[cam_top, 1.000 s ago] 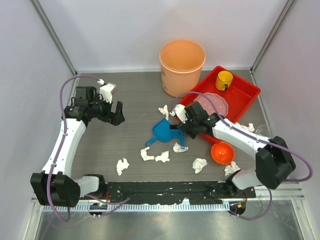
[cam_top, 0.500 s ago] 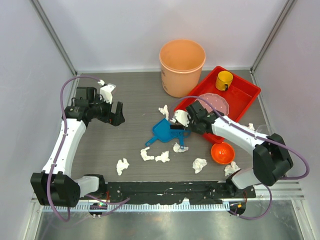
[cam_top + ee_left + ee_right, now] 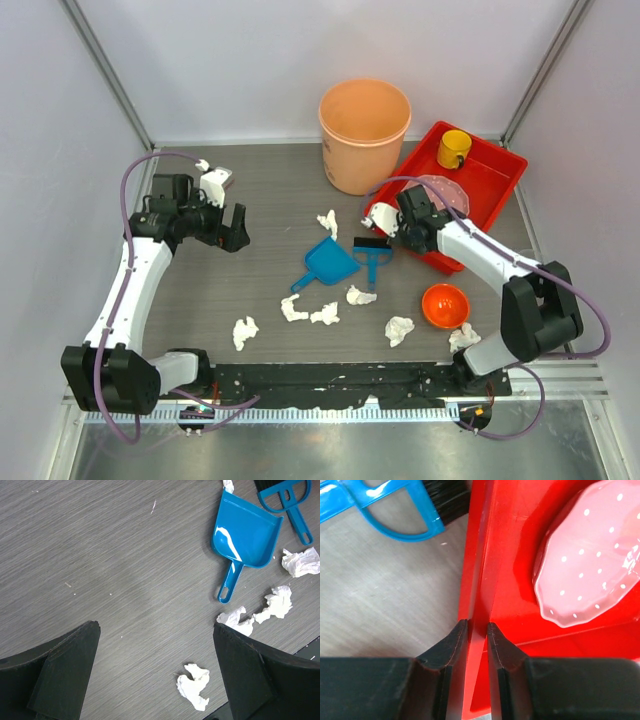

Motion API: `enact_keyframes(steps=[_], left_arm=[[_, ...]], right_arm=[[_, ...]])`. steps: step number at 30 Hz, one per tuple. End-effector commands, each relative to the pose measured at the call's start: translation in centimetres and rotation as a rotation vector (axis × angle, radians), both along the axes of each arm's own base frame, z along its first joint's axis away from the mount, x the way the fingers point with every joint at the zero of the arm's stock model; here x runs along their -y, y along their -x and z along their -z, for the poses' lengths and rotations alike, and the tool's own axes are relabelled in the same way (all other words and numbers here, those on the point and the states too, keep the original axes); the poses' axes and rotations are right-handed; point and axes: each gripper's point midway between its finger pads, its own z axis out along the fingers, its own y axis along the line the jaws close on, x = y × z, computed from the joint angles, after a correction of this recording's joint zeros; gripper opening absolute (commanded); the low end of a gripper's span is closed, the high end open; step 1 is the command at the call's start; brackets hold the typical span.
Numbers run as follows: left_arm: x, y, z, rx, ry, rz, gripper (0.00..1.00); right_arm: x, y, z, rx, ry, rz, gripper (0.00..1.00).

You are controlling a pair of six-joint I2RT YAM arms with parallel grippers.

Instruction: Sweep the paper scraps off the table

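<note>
No sweeping looks done yet: the paper scraps (image 3: 325, 315) lie scattered over the middle and near edge of the table (image 3: 270, 180), none in the blue dustpan (image 3: 330, 262), the brush (image 3: 372, 255) lying free beside it. The right gripper (image 3: 477, 626) clamps the wall of the red tray (image 3: 481, 555); the left gripper (image 3: 156, 630) hangs splayed, empty.
</note>
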Motion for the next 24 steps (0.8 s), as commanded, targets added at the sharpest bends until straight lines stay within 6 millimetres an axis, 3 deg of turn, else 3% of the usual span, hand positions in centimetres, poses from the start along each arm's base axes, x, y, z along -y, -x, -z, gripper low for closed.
enact_keyframes(steps=[1, 12, 13, 14, 17, 22, 23, 24], left_arm=[[0.1, 0.4, -0.8, 0.029, 0.006, 0.016, 1.00], [0.1, 0.3, -0.7, 0.027, 0.005, 0.015, 1.00], [0.2, 0.2, -0.7, 0.029, 0.006, 0.016, 1.00], [0.1, 0.3, -0.7, 0.027, 0.006, 0.016, 1.00], [0.2, 0.3, -0.5, 0.023, 0.009, 0.017, 1.00], [0.2, 0.2, -0.5, 0.026, 0.009, 0.019, 1.00], [0.2, 0.3, -0.4, 0.025, 0.010, 0.020, 1.00], [0.3, 0.4, -0.5, 0.026, 0.012, 0.023, 1.00]], right_arm=[[1.5, -5.5, -2.2, 0.175, 0.030, 0.084, 0.15], [3.6, -9.1, -3.1, 0.279, 0.021, 0.184, 0.16], [3.6, -9.0, -3.2, 0.278, 0.029, 0.187, 0.20], [3.4, -8.8, -3.5, 0.277, 0.026, 0.184, 0.33], [1.2, -8.5, -5.6, 0.304, -0.060, 0.198, 0.58], [-2.5, -6.5, -13.9, 0.431, -0.357, 0.420, 0.72], [-2.9, -5.1, -14.2, 0.419, -0.359, 0.463, 0.86], [-3.2, -4.1, -14.5, 0.406, -0.391, 0.501, 0.86]])
